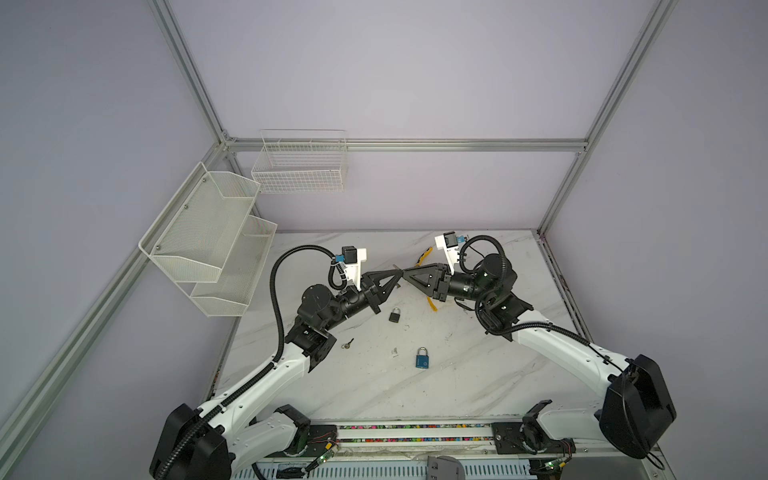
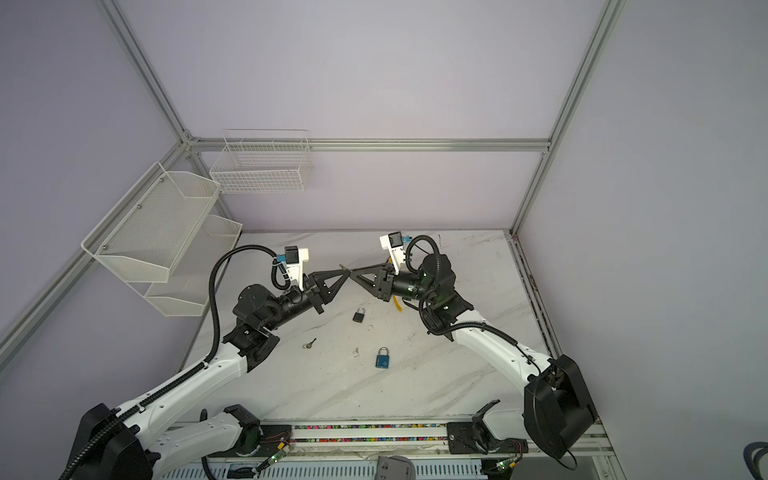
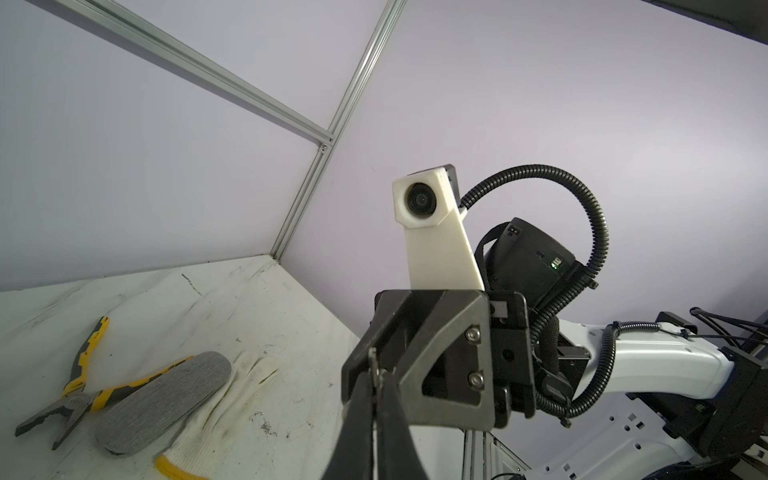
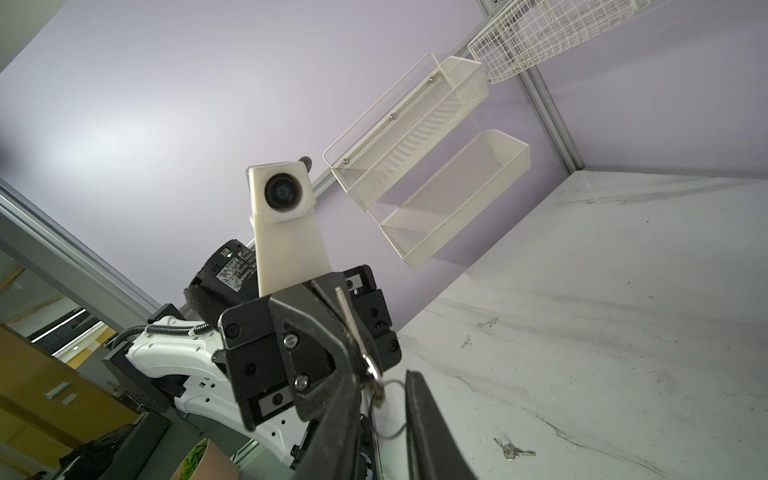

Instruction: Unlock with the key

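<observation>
Key (image 4: 347, 316) pinched in closed left tool (image 1: 399, 273), right tool (image 1: 407, 272) facing it tip-to-tip, jaws apart, above table (image 1: 457, 374)

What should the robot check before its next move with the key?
1. Left gripper shut on the key: ok.
2. Right gripper gripping the key: not ok, its jaws stand apart around the key's head.
3. Padlocks in sight: ok, the black padlock and blue padlock lie on the table.
4. Shackles closed: ok, both look shut.
5. Which padlock this key fits: cannot tell.
6. Second key out of the way: ok, it lies apart near the left arm.
</observation>
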